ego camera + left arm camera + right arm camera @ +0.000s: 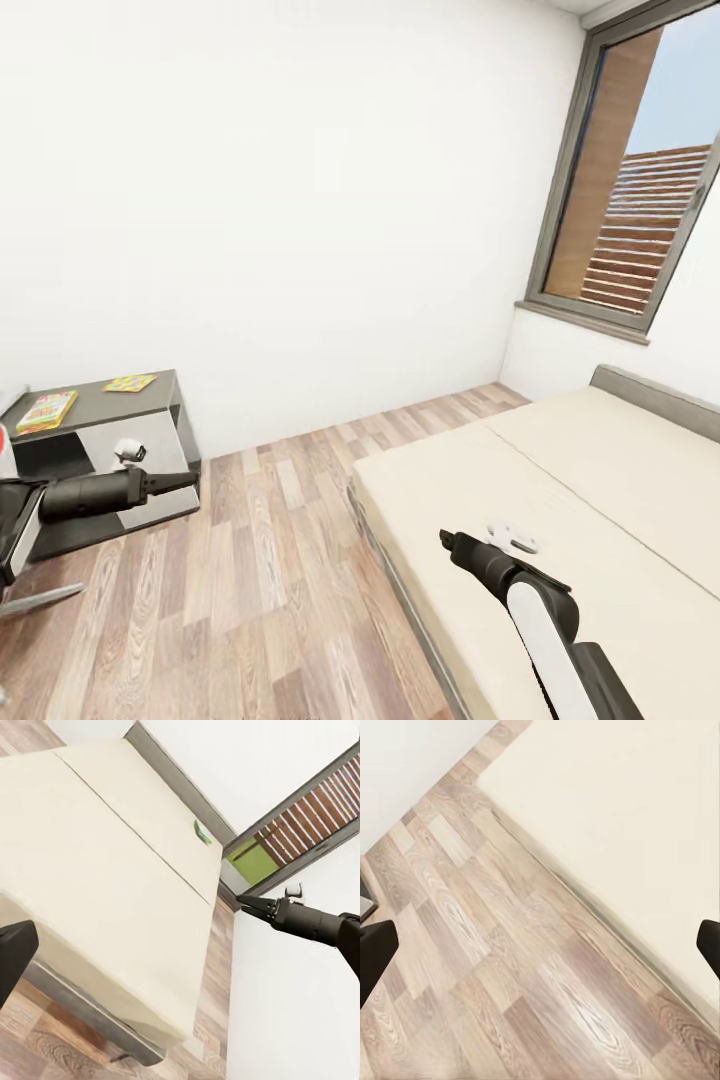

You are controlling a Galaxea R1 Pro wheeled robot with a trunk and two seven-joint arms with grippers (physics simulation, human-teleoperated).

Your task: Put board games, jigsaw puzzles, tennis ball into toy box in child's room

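Observation:
At the left of the head view stands the table's dark-grey lower wing (150, 398). On it lie a yellow-green-red board game (45, 411) and, further back, a jigsaw puzzle (130, 382). My left gripper (188, 480) hovers in front of that wing, holding nothing, and one of its fingers (13, 954) sits at the edge of the left wrist view. The bed (560, 500) fills the right side, and a flat green-edged box (201, 832) lies near its far edge. My right gripper (447, 541) hangs over the bed's near corner, its fingers (375, 952) wide apart and empty. The toy box and tennis ball are out of view.
Wood-plank floor (270, 560) runs between the table's wing and the bed. A white wall stands behind them. A tall grey-framed window (640, 180) rises above the grey headboard (655, 398). My right arm (307, 921) crosses the left wrist view.

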